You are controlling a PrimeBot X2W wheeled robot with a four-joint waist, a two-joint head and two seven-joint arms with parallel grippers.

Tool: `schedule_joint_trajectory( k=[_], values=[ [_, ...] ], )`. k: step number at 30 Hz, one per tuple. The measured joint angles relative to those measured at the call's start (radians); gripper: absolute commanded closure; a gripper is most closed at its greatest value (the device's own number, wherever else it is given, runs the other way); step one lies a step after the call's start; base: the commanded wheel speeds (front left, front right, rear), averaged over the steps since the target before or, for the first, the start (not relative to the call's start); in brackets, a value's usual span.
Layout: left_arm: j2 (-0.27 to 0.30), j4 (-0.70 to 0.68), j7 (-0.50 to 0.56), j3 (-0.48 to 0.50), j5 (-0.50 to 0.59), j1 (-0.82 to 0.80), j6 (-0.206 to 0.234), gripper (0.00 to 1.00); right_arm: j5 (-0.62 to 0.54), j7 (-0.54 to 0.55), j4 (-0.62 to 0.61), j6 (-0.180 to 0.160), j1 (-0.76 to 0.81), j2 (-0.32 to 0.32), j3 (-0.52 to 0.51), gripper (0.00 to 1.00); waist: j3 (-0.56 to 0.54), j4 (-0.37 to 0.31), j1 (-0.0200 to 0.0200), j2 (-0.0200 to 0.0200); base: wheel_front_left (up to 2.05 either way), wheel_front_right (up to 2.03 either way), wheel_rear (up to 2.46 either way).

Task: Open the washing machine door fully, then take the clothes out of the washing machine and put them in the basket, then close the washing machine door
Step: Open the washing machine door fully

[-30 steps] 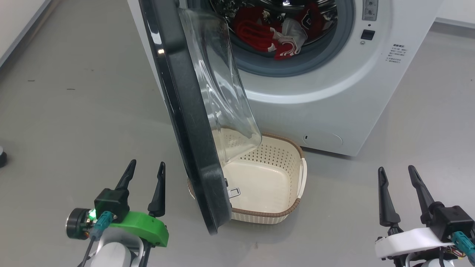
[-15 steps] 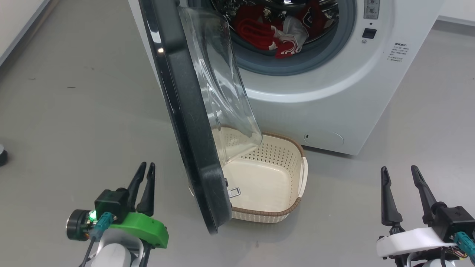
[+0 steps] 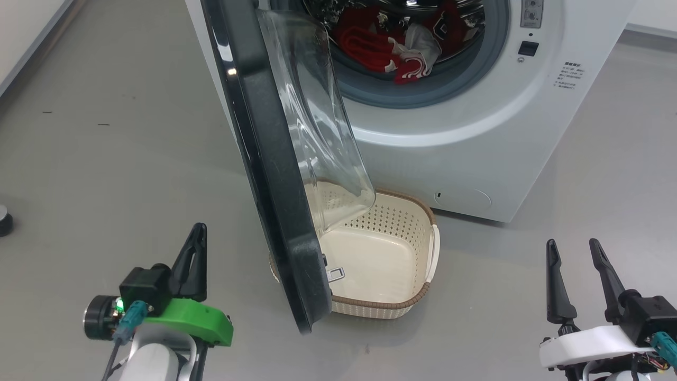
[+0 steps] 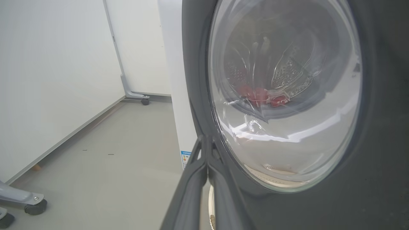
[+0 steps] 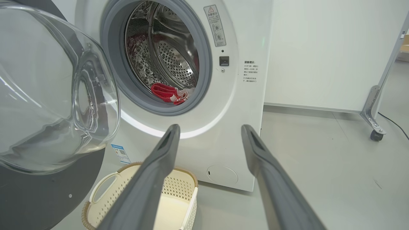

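Grey floor (image 3: pixel 106 159) faced you; your left gripper (image 3: pixel 197 233) sat pinched empty, right gripper (image 3: pixel 573 244) splayed empty; washing machine door (image 3: pixel 264 159) looked rigid, best pushed at its rim.

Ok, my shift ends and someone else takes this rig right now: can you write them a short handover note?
The left claw is shut and empty, beside the outer face of the round black-rimmed glass door.
The right claw is open and empty, low on the right, apart from everything.
The door stands part-way open, over the left side of the cream perforated plastic basket, which is empty in front of the white front-loading washing machine.
The red clothes with white trim lie in the steel drum.
Done: door unlatched. Left: likely swing it wider, move clothes to basket, close door.
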Motion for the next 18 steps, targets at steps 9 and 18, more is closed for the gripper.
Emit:
schedule_joint_trajectory(
  k=[9,18],
  values=[
    [0.0,-0.2,0.0,0.067,0.018,-0.008,0.026,1.0,-0.004,0.0,0.007,0.011,0.0,0.006,-0.026,0.0,-0.005,0.009,0.0,0.0,0.0,0.0,0.0],
    [0.0,-0.475,-0.005,0.071,0.071,-0.074,0.024,1.0,-0.006,0.0,0.022,0.023,0.0,0.013,-0.044,0.0,-0.02,0.029,0.0,0.0,0.0,0.0,0.0]
  ],
)
